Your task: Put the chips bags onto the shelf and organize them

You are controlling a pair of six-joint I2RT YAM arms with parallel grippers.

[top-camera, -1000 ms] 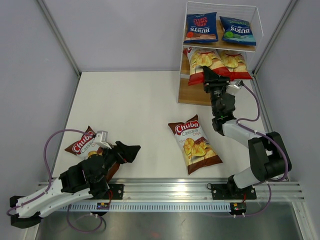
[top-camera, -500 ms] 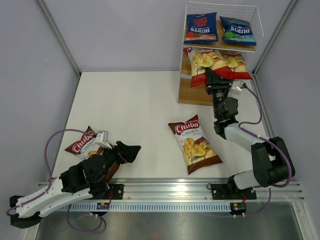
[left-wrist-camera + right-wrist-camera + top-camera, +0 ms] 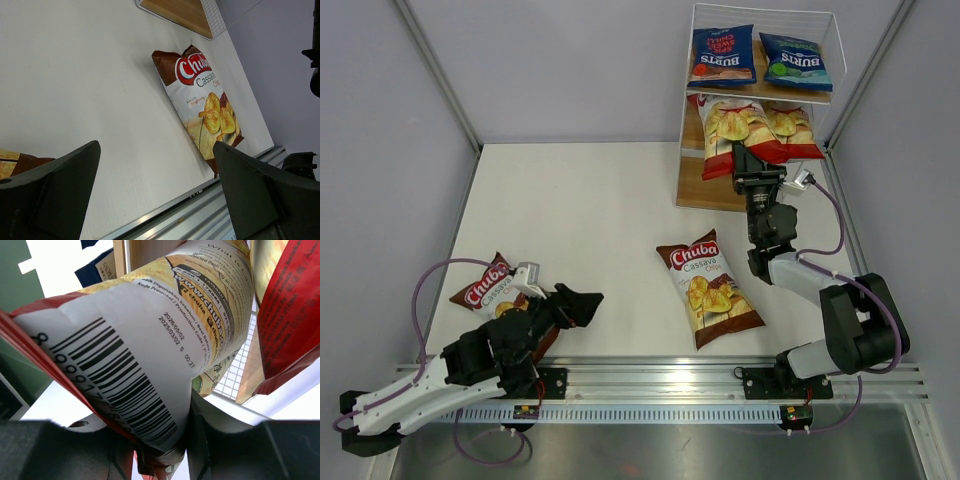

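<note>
The white wire shelf (image 3: 835, 75) stands at the far right. Two blue Burts bags (image 3: 723, 53) (image 3: 796, 61) lie on its top tier. My right gripper (image 3: 752, 165) is shut on the bottom edge of a red-and-white bag (image 3: 728, 130) and holds it at the middle tier beside the other red-and-white bag (image 3: 790, 128); its barcoded back fills the right wrist view (image 3: 150, 345). One brown Chuba bag (image 3: 708, 288) lies flat on the table and shows in the left wrist view (image 3: 202, 100). My left gripper (image 3: 580, 300) is open and empty, beside the second brown bag (image 3: 488, 290).
The shelf's bottom wooden tier (image 3: 705, 185) is bare. Grey walls enclose the white table (image 3: 580, 210). An aluminium rail (image 3: 660, 375) runs along the near edge, by the arm bases.
My right gripper has moved slightly, still holding the red-and-white bag at the middle tier. The left arm has stayed put.
</note>
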